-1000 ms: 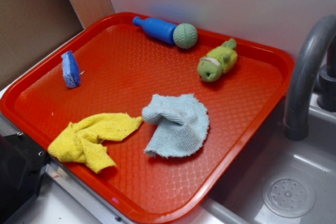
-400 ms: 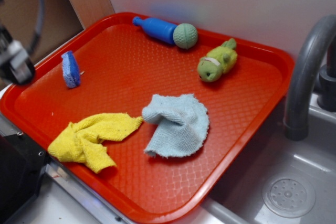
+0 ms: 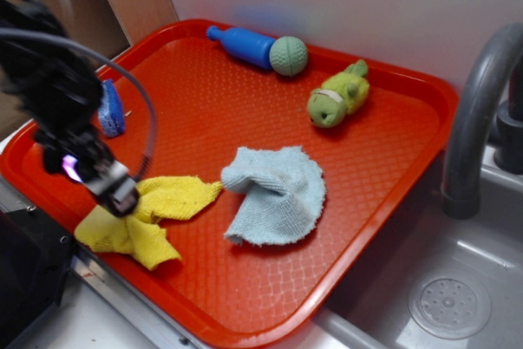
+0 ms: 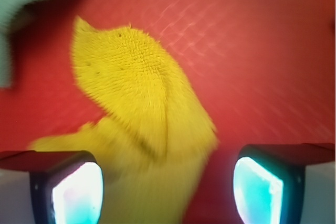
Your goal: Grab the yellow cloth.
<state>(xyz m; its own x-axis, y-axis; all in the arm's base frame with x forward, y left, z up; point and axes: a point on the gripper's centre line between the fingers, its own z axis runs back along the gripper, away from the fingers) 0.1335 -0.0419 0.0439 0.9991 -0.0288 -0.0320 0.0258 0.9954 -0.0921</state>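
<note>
The yellow cloth (image 3: 147, 214) is lying crumpled in the near-left corner of the red tray (image 3: 392, 202), one pointed end reaching toward the light blue cloth (image 3: 274, 194) that is sitting at the tray's middle, and the 2 are just about touching at that tip. The gripper (image 3: 114, 190) is hanging over the yellow cloth's left part, blurred in the exterior view.

In the wrist view the gripper (image 4: 168, 187) is showing its 2 fingers spread wide, one finger (image 4: 68, 190) on either side of the yellow cloth (image 4: 142, 108), with the cloth's bunched ridge running between them. Nothing is being pinched: the jaws are apart and empty. Whether the fingertips are already touching the fabric or the tray cannot be told from these blurred pictures.

As a judgement, the approach is largely done and the claw is lined up over the cloth, but the grab itself is not yet made. What is left is lowering the last bit, closing on the raised fold and lifting.

Along the tray's far edge, well apart from the yellow cloth, a blue bottle (image 3: 241, 44), a green ball (image 3: 288, 55) and a green plush toy (image 3: 337, 96) are lying; a small blue object (image 3: 110, 110) is sitting near the tray's left edge.
</note>
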